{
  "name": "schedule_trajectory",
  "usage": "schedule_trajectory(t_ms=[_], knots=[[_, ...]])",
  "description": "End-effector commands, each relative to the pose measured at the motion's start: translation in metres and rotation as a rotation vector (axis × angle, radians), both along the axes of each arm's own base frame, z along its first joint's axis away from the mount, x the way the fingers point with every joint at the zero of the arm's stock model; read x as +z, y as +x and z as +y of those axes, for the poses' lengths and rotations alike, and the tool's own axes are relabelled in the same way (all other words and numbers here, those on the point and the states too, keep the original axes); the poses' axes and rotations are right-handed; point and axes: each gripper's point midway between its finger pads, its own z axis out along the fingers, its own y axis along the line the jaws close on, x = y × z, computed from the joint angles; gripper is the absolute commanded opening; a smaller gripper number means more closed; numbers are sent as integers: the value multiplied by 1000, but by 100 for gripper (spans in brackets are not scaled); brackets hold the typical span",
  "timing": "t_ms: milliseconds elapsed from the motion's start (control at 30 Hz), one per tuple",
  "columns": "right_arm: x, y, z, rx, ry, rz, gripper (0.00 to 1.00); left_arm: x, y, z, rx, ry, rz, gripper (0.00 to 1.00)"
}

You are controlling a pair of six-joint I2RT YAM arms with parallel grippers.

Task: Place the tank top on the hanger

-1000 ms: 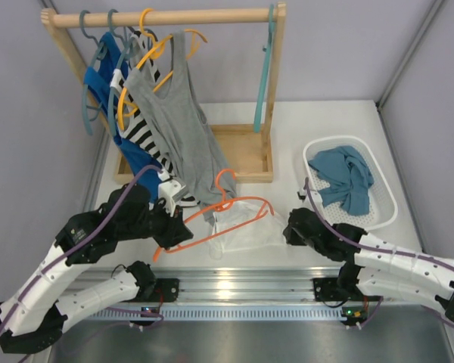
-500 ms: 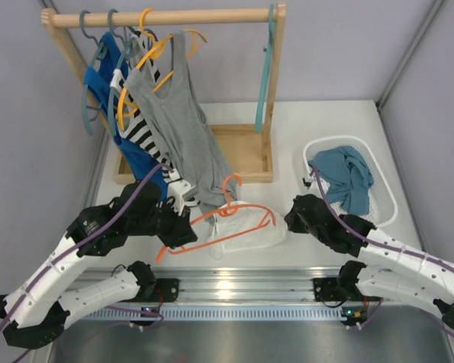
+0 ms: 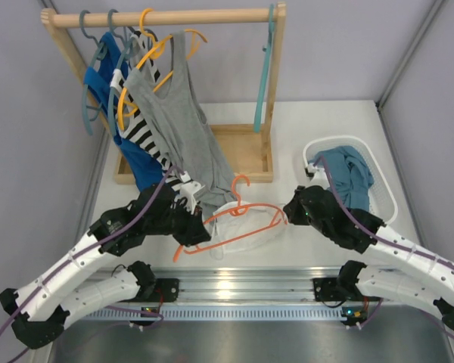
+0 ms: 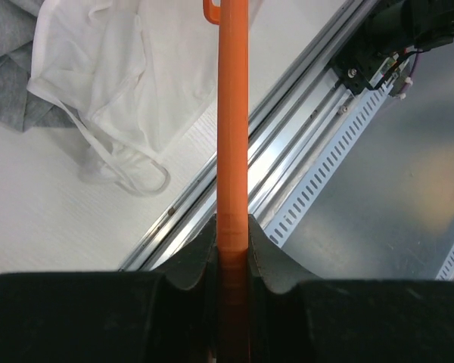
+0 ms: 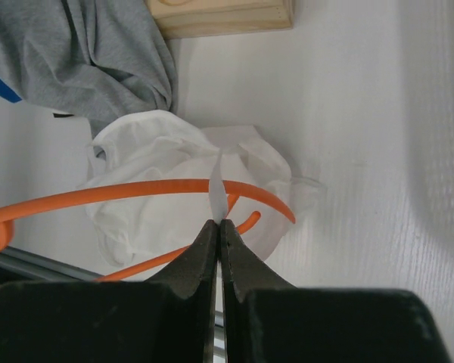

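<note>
White, crumpled on the table (image 3: 325, 121) by the front rail (image 3: 242, 286): tank top (image 5: 159, 159), beside the grey garment (image 5: 76, 53). Slanted across it, orange hanger (image 4: 232, 113), bar clamped tight in left gripper (image 4: 232, 249). Pinched in right gripper (image 5: 219, 234), fully closed: thin strip of its fabric.

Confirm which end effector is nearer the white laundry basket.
Right. The right end effector sits just left of the basket, pinching the tank top strap; left end effector is farther left, clamped on the orange hanger.
</note>
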Motion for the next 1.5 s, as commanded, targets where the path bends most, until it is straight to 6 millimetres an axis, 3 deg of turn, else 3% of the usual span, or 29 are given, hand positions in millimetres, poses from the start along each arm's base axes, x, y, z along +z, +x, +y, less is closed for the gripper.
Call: schedule_trajectory(t_ms=[0,67,100,167,200,267,300,367,600,867,1033,1233,1467], knots=[[32,4,4,17,42,-49,0,10,14,-24,29,-150,-48,0],[38,4,6,26,51,-54,0,16,16,-33,31,-232,-57,0],[39,4,6,27,53,-56,0,1,16,-34,41,-222,-34,0],[43,3,9,40,61,-55,0,6,20,-39,57,-289,-60,0],[44,3,9,44,61,-55,0,-6,20,-39,62,-295,-53,0],[48,3,12,53,67,-55,0,9,18,-44,44,-389,-91,0],[48,3,12,56,63,-53,0,0,17,-44,45,-390,-81,0],[51,4,14,61,66,-55,0,6,16,-47,34,-445,-103,0],[51,5,20,73,59,-45,0,-7,13,-58,-23,-492,-113,0],[57,8,24,77,50,-46,0,-3,17,-78,-77,-560,-186,0],[62,9,21,70,34,-52,0,-14,23,-95,-94,-558,-187,0],[52,8,12,44,-4,-41,0,-12,33,-106,-84,-563,-234,0],[50,3,-2,34,-27,-54,28,-24,37,-112,-87,-543,-233,0]])
